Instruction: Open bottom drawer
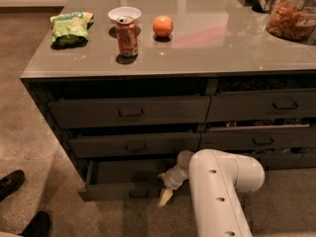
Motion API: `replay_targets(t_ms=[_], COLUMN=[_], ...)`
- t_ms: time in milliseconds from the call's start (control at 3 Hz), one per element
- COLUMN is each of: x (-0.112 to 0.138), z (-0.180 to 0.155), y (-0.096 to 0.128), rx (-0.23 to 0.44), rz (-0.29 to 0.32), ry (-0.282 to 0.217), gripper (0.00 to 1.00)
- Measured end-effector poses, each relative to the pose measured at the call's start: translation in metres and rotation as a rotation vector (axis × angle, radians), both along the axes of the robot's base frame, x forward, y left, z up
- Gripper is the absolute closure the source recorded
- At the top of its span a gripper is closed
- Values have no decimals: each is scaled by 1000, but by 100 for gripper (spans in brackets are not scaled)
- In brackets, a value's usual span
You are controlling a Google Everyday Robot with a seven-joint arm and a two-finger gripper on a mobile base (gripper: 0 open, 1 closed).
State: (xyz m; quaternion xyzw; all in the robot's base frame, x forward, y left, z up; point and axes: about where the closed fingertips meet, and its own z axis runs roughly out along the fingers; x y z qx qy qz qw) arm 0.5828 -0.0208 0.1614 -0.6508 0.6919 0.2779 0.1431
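The bottom drawer of the left stack is a low dark grey front with a small loop handle. It stands pulled out some way from the cabinet, and its dark box shows behind the front. My gripper hangs at the end of the white arm. It sits at the right end of the drawer front, just right of the handle and close to it. The two taller drawers above are pushed in.
On the grey countertop stand a soda can, a white bowl, an orange, a green chip bag and a snack jar. The neighbouring drawer stack is to the right. A person's black shoes are on the floor at lower left.
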Motion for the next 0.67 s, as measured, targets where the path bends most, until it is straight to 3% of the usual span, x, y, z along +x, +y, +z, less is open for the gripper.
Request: replay_targets(t_ms=[333,667], x=[-1,-9], z=[2,-1], y=[0,-2], rx=[5,31], rz=[13,86], ry=[4,29], gripper=[41,45])
